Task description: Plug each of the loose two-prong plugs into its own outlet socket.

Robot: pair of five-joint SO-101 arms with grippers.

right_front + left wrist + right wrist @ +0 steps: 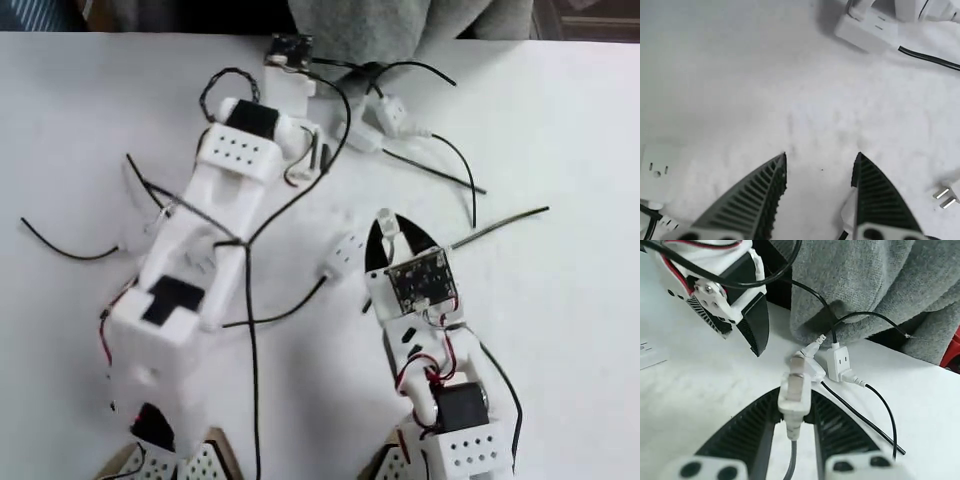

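My right gripper (392, 228) is shut on a white two-prong plug (795, 392), held above the table with its cable hanging back between the fingers. Beyond it, a white outlet socket (839, 362) with a black cable lies by the grey cloth; this socket (392, 115) sits at the table's far middle. My left gripper (820, 159) is open with nothing between its fingers, hovering over bare table near the far middle (312, 155). Ahead of it lies a white socket block (867, 30). Another socket face (655, 170) and a loose plug's two prongs (944, 195) lie to either side.
Black cables (250, 330) loop across the table and around the left arm. A white connector with a black cable (345, 252) lies between the arms. Grey cloth (865, 285) hangs over the far edge. The table's right side (580, 300) is bare.
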